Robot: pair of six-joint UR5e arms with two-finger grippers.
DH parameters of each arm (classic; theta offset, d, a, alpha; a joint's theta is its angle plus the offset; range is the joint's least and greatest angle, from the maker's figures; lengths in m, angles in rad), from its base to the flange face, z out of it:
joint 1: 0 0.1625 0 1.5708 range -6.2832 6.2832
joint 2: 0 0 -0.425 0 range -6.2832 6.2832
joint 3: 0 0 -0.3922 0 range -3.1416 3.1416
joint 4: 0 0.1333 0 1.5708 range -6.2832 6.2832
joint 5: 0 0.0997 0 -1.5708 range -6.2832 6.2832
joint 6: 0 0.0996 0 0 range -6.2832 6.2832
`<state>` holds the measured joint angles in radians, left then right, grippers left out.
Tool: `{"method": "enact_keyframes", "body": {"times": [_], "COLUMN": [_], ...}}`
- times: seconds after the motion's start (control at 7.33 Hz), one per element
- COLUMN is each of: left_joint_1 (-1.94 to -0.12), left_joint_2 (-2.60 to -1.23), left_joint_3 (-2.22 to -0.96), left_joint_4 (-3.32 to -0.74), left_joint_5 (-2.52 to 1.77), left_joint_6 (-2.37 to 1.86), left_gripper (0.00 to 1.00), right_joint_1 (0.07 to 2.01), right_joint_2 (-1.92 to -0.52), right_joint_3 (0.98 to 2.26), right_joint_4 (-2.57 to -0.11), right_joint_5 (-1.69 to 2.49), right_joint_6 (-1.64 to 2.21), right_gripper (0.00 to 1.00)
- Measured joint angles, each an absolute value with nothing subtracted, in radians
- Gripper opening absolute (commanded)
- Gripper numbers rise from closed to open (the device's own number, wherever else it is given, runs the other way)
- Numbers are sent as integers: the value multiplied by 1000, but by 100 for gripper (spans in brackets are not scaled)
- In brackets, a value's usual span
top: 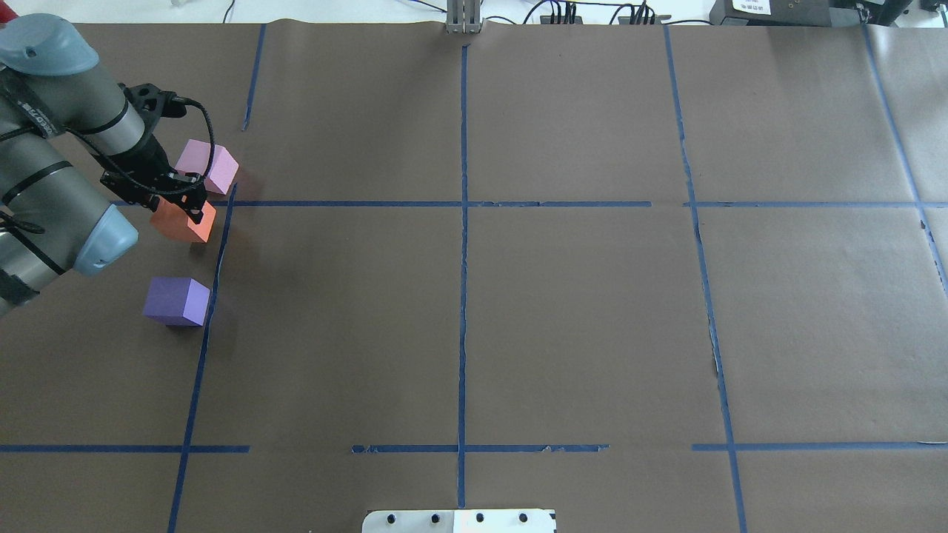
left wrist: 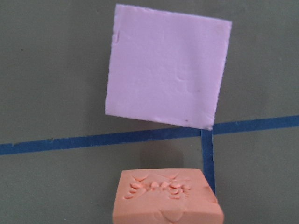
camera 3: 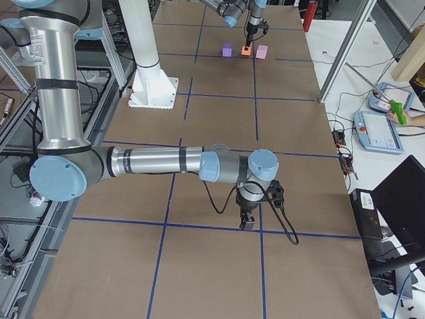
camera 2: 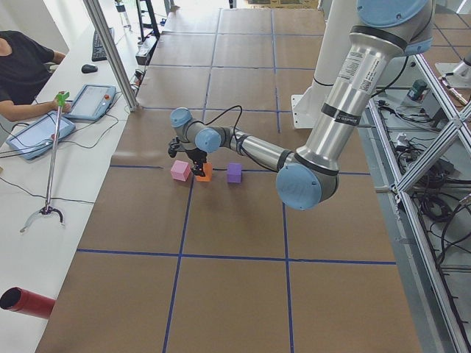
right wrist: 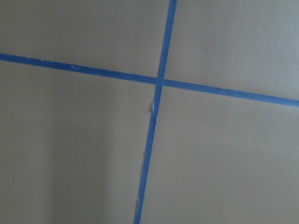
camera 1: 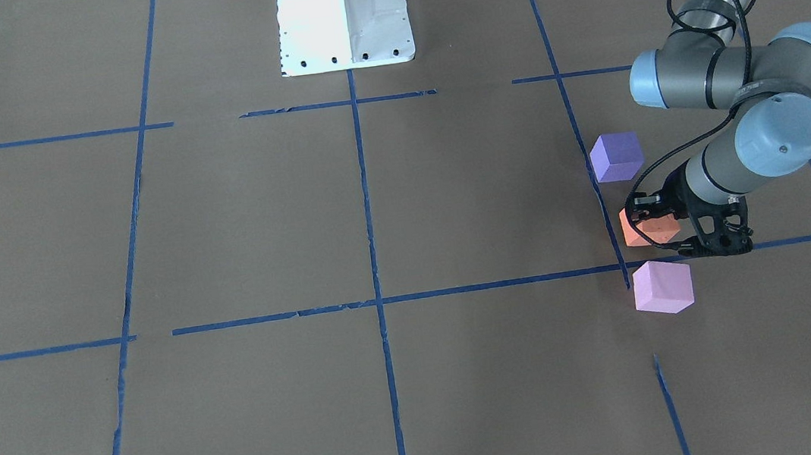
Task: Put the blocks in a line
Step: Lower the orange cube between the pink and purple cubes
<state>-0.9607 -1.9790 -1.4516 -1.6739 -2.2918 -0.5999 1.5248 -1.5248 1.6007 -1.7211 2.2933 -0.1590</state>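
Three cubes lie in a rough row along a blue tape line on my left side. The pale pink block (camera 1: pixel 663 287) (top: pixel 207 164) (left wrist: pixel 166 65) is farthest from me. The violet-blue block (camera 1: pixel 616 155) (top: pixel 176 300) is nearest. The orange block (camera 1: pixel 649 230) (top: pixel 181 222) (left wrist: pixel 166 198) is between them, its top dented. My left gripper (camera 1: pixel 655 218) (top: pixel 185 203) is shut on the orange block, at or just above the paper. My right gripper (camera 3: pixel 248 224) points down over a tape crossing, far from the blocks. I cannot tell whether it is open or shut.
Brown paper with a blue tape grid (top: pixel 463 203) covers the table. The white robot base (camera 1: pixel 344 21) stands at the table's middle edge. An operator (camera 2: pixel 22 66), tablets, a grabber tool and a red cylinder (camera 2: pixel 26 301) are on the side bench.
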Motion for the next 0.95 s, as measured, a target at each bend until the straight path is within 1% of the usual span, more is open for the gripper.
{"method": "enact_keyframes", "body": {"times": [0.14, 0.27, 0.41, 0.68, 0.82, 0.95], "left_joint_1": [-960, -959, -959, -959, -959, -959], "left_joint_2": [-1978, -1977, -1974, -1972, -1972, -1972], "left_joint_3": [-1450, -1450, -1450, -1450, -1450, -1450], "left_joint_4": [-1675, -1675, -1676, -1677, -1677, -1678], "left_joint_5": [-2292, -2292, -2292, -2292, -2292, -2292], "left_joint_6": [-603, -603, -601, -596, -594, -593], "left_gripper": [46, 67, 80, 97, 99, 99], "right_joint_1": [1525, 1525, 1525, 1525, 1525, 1525], "right_joint_2": [-1525, -1525, -1525, -1525, -1525, -1525], "right_joint_3": [1601, 1600, 1600, 1600, 1600, 1600], "right_joint_4": [-1721, -1721, -1721, -1721, -1721, -1721], "right_joint_5": [2293, 2293, 2293, 2293, 2293, 2293], "right_joint_6": [-159, -159, -158, -158, -159, -158], "right_gripper": [100, 100, 100, 100, 100, 100]}}
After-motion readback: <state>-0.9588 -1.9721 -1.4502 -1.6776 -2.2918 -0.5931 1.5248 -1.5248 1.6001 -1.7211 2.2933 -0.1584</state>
